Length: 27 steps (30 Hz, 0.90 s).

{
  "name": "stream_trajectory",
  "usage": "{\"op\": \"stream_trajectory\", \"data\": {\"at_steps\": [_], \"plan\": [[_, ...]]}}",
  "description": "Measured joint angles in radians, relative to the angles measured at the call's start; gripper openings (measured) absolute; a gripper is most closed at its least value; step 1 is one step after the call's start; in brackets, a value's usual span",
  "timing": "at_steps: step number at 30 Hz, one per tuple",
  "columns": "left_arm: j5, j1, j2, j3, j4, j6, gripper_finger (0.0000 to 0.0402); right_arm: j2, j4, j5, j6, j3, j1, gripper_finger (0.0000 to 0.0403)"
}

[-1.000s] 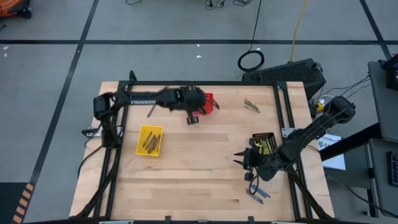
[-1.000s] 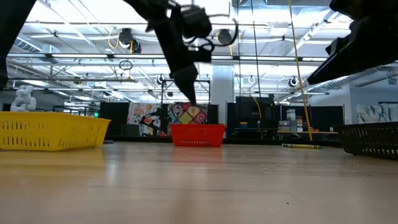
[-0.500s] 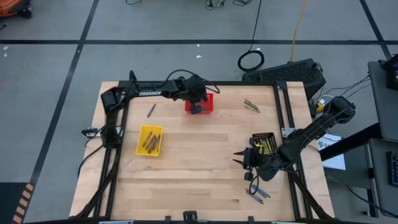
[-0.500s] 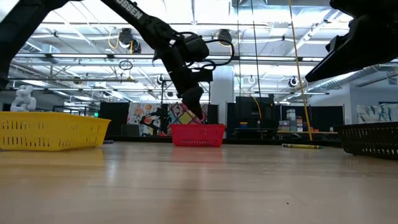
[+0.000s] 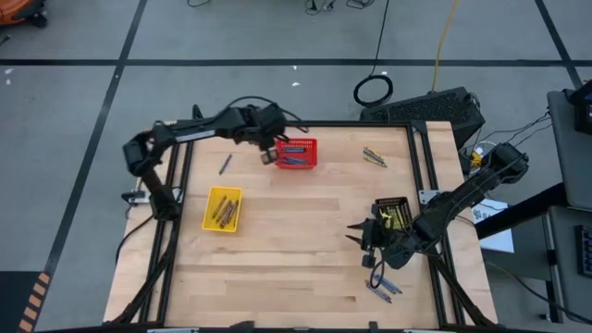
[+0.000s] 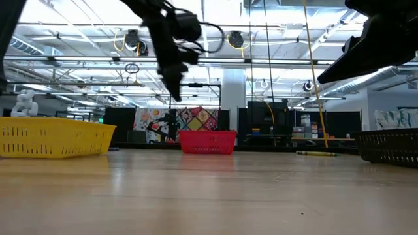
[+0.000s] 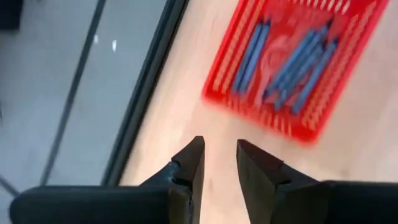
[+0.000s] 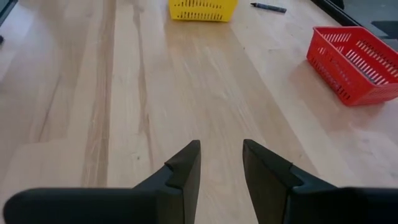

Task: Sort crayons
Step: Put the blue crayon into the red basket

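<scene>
High view, contents of the pale wooden table point(image 5: 296, 250), listed from the far edge inward.

Small red plastic mesh basket point(image 5: 298, 153), near the far edge at the middle: holds several thin blue crayons point(image 7: 292, 59), lying roughly side by side.

Left gripper point(image 5: 266, 155), dark, two-fingered: raised above the table just beside the red basket, on its left-arm side. Fingers stand a little apart, nothing between them.

Single dark grey crayon point(image 5: 225, 165): lying loose on the wood between the left arm's base and the red basket.

Small yellow mesh basket point(image 5: 223, 209): on the left half of the table, holding a few brownish crayons point(image 5: 222, 214).

Short yellow-green crayons point(image 5: 374, 156), a small cluster: loose on the wood toward the far right corner, well apart from every basket.

Small black mesh basket point(image 5: 392, 213): at the right side, with yellow-green sticks visible inside.

Right gripper point(image 5: 355, 237), dark, two-fingered: raised well above the wood just beside the black basket, pointing toward the table's middle. Fingers parted, empty.

Blue crayons point(image 5: 383, 289), a few: loose on the wood near the front edge, close to the right arm.
</scene>
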Motion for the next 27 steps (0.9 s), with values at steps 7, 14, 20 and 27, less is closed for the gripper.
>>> {"op": "stream_trajectory", "data": {"at_steps": [7, 14, 20, 27], "plan": [[-0.071, 0.048, -0.170, -0.177, -0.055, -0.167, 0.0093, 0.045, 0.011, 0.024, 0.007, 0.000, 0.000, 0.0105], [-0.046, 0.206, -0.240, -0.396, 0.041, -0.448, 0.0117, 0.105, 0.016, 0.024, 0.012, 0.000, 0.000, 0.0105], [-0.013, 0.322, -0.207, -0.525, 0.152, -0.457, 0.0190, 0.111, 0.023, 0.025, 0.013, 0.000, -0.001, 0.0105], [0.032, 0.346, -0.165, -0.601, 0.210, -0.457, 0.0188, 0.111, 0.033, 0.042, 0.008, 0.000, -0.002, 0.0105]]}}
